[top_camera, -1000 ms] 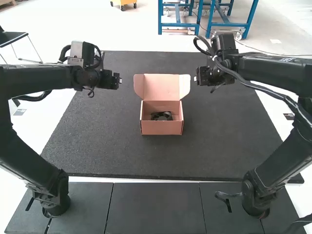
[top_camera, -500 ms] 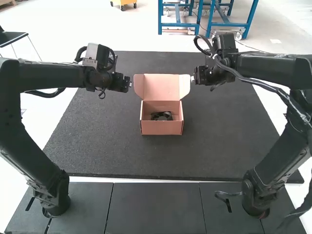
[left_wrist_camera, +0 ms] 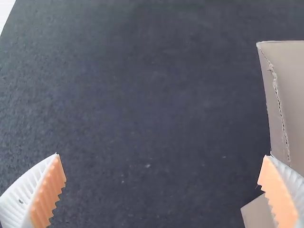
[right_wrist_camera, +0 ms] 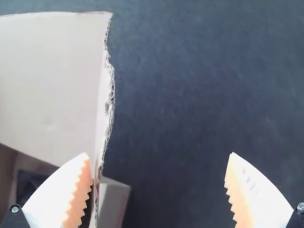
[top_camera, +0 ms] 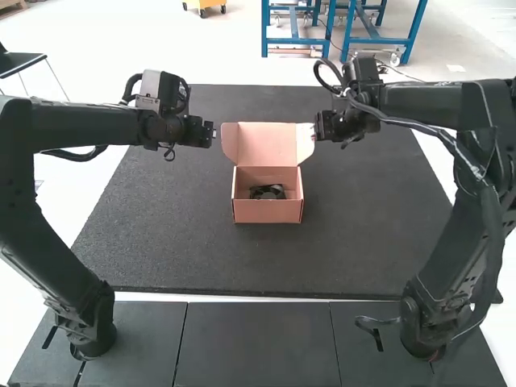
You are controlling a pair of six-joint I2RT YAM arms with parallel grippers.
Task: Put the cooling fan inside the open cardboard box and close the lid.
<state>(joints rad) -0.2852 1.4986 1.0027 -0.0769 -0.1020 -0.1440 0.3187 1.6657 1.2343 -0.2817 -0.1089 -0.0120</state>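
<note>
The cardboard box (top_camera: 267,193) stands open mid-mat, its lid (top_camera: 266,145) raised at the back. The black cooling fan (top_camera: 266,192) lies inside it. My left gripper (top_camera: 210,135) hangs open just off the lid's left edge; in the left wrist view the lid's edge (left_wrist_camera: 280,104) stands beside one orange pad (left_wrist_camera: 273,190), with the gripper's midpoint (left_wrist_camera: 159,190) over bare mat. My right gripper (top_camera: 317,129) is open at the lid's right flap; the right wrist view shows that flap (right_wrist_camera: 57,80) next to one finger (right_wrist_camera: 76,187), the gap (right_wrist_camera: 159,187) over mat.
A dark rubber mat (top_camera: 161,234) covers the table, with bare room all around the box. Black base plates (top_camera: 258,343) line the near edge.
The left gripper swung slightly right, closer to the lid's left edge. The right gripper shifted left until it reached the lid's right flap. The box and fan stayed put.
</note>
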